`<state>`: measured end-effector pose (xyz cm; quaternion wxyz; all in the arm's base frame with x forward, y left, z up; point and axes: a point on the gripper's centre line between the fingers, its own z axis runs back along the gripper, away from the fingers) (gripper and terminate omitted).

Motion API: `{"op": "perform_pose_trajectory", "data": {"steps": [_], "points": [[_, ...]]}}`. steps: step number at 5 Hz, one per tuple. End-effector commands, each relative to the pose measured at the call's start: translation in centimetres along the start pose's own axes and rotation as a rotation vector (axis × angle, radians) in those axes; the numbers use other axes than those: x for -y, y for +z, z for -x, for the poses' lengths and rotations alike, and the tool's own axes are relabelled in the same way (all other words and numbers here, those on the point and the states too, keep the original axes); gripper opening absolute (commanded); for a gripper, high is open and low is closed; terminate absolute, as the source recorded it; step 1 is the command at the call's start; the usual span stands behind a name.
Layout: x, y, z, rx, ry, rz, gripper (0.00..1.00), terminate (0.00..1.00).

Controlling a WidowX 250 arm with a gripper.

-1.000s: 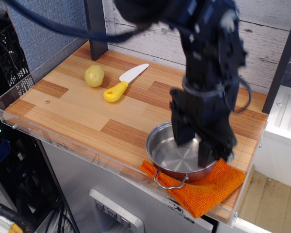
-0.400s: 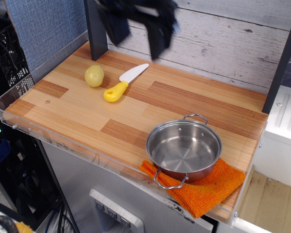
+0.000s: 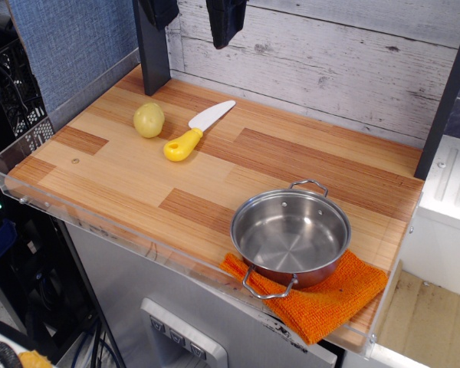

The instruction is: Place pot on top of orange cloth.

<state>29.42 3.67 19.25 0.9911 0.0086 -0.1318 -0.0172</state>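
Observation:
The shiny steel pot (image 3: 291, 236) with two wire loop handles stands upright at the table's front right. It rests mostly on the orange cloth (image 3: 330, 295), which sticks out under its front and right side at the table's front edge. My gripper (image 3: 192, 14) hangs high at the top of the view, far back and left of the pot. Its two dark fingers (image 3: 225, 19) are spread apart with nothing between them; only their lower ends show.
A yellow potato (image 3: 149, 119) and a toy knife (image 3: 195, 132) with a yellow handle lie at the back left of the wooden table (image 3: 123, 180). A dark post (image 3: 151, 46) stands at the back left. A clear plastic rim runs along the front and left edges.
The gripper let go of the pot, rose and moved far back and left to the top of the view. The pot and cloth stayed put.

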Motion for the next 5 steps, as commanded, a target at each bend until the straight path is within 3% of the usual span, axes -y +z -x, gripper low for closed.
{"op": "perform_pose_trajectory", "data": {"steps": [1,4,5], "points": [[-0.69,1.8,0.97,0.032,0.037,0.001,1.0,0.0],[-0.47,1.51,0.84,-0.038,0.028,0.028,1.0,0.0],[-0.72,1.53,0.96,-0.068,0.023,0.045,1.0,1.0]]}}
